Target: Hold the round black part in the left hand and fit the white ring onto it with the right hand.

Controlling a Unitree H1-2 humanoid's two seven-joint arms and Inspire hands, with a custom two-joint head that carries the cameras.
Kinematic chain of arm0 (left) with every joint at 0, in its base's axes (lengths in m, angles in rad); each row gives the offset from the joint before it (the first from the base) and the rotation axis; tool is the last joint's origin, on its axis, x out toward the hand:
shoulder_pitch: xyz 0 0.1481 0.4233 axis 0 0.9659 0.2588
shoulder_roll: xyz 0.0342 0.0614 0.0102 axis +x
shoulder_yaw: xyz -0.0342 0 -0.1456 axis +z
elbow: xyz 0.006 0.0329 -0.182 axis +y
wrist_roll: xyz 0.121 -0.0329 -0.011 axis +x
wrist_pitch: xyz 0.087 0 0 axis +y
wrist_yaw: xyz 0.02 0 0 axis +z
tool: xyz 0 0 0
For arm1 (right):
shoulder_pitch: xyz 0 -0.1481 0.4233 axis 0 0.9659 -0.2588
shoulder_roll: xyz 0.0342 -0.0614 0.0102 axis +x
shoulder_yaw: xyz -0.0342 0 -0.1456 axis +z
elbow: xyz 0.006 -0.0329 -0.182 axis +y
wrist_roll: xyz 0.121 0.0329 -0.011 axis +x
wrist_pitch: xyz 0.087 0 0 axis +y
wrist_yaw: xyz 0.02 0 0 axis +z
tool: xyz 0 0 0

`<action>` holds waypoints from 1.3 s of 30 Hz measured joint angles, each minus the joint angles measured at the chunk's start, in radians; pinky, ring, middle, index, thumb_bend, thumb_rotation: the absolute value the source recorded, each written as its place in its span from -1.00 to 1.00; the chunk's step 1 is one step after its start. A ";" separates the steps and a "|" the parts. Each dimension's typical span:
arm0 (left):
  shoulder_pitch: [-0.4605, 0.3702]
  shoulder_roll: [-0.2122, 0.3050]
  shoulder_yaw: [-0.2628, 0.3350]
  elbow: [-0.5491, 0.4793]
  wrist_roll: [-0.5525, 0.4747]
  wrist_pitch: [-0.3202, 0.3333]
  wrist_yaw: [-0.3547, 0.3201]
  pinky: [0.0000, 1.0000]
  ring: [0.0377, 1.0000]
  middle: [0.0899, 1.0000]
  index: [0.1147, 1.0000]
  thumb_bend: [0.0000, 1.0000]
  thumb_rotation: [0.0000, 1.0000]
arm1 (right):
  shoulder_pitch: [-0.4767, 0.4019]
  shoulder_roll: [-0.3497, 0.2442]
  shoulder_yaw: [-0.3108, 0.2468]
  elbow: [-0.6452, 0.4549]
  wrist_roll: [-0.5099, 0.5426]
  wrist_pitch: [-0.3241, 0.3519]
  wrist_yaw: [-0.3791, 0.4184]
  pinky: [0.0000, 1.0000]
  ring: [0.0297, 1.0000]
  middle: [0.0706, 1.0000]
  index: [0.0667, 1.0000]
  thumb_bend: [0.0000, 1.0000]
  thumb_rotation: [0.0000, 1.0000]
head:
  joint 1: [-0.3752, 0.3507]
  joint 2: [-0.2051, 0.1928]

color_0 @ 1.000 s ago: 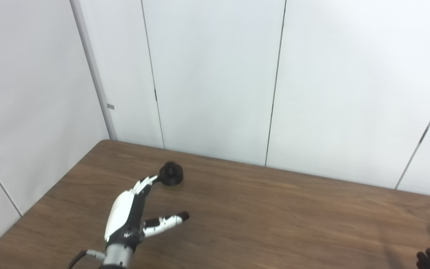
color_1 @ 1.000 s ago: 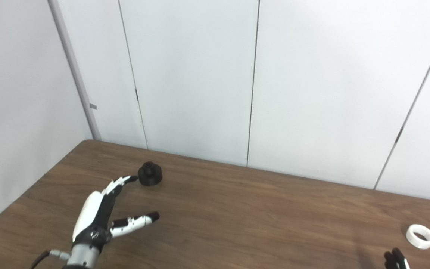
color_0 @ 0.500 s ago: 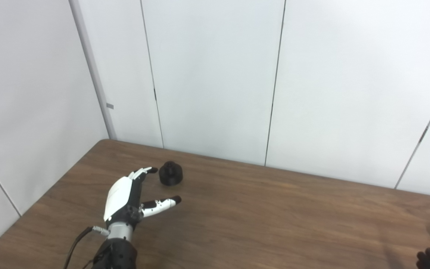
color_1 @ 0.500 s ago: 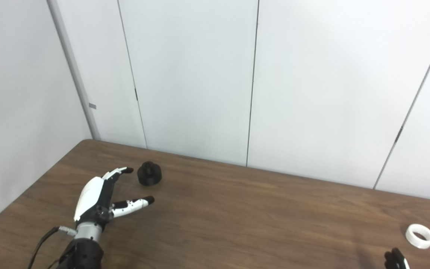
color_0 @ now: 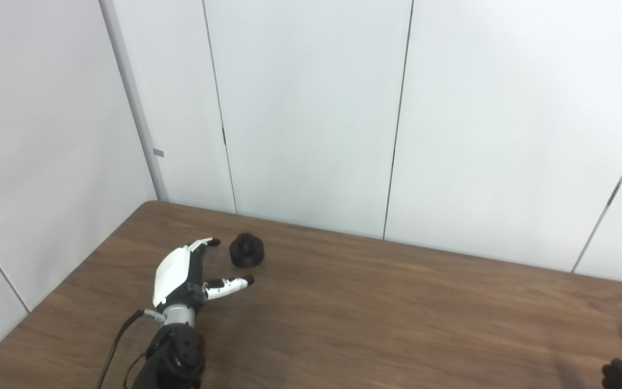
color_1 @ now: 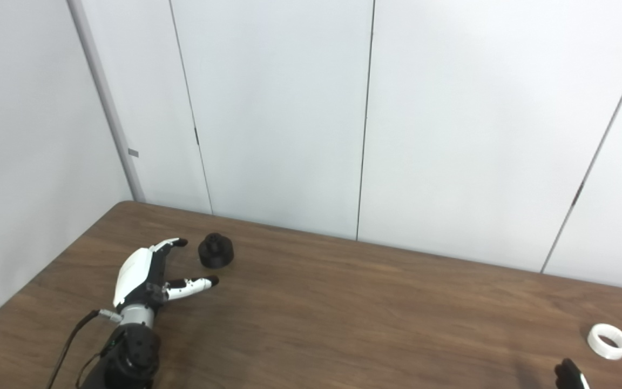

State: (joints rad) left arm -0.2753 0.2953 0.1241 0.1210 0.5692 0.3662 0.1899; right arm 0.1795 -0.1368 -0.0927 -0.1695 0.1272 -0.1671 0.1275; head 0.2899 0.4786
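The left hand (color_0: 181, 273) is spread open and empty just beside the round black part (color_0: 247, 251) on the table (color_0: 376, 313). A poorly aimed closing could knock the part away. The white ring (color_1: 608, 341) lies far right; the right hand (color_1: 569, 375) barely shows, its state unclear.

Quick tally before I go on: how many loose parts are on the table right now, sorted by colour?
Black: 1, the round black plastic part near the table's far left corner, just beyond the open left hand.
White: 1, the white plastic ring lying flat at the near right, by the right hand.
Total: 2 loose parts on the brown wooden table.
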 measured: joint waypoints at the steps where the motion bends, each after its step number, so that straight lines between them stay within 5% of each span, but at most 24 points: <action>1: -0.007 0.001 -0.001 0.007 -0.009 -0.002 0.004 1.00 0.95 0.82 0.61 0.84 -0.47 | 0.001 -0.001 0.001 0.000 0.001 -0.004 0.000 1.00 1.00 0.99 0.94 0.09 1.00 | 0.000 0.000; 22: -0.152 0.051 -0.038 0.242 -0.073 -0.042 0.039 1.00 0.96 0.82 0.61 0.86 -0.53 | 0.014 -0.005 0.005 -0.015 0.014 0.041 0.000 1.00 1.00 0.98 0.94 0.19 1.00 | -0.008 -0.002; 39: -0.243 0.126 -0.197 0.313 -0.031 0.019 -0.036 1.00 1.00 0.93 0.61 0.94 -0.21 | 0.017 -0.007 0.006 -0.016 0.022 0.040 0.001 1.00 1.00 1.00 0.95 0.22 1.00 | -0.017 0.006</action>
State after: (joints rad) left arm -0.5180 0.4210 -0.0726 0.4345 0.5383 0.3854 0.1542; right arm 0.1967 -0.1442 -0.0868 -0.1860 0.1497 -0.1274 0.1285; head 0.2730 0.4847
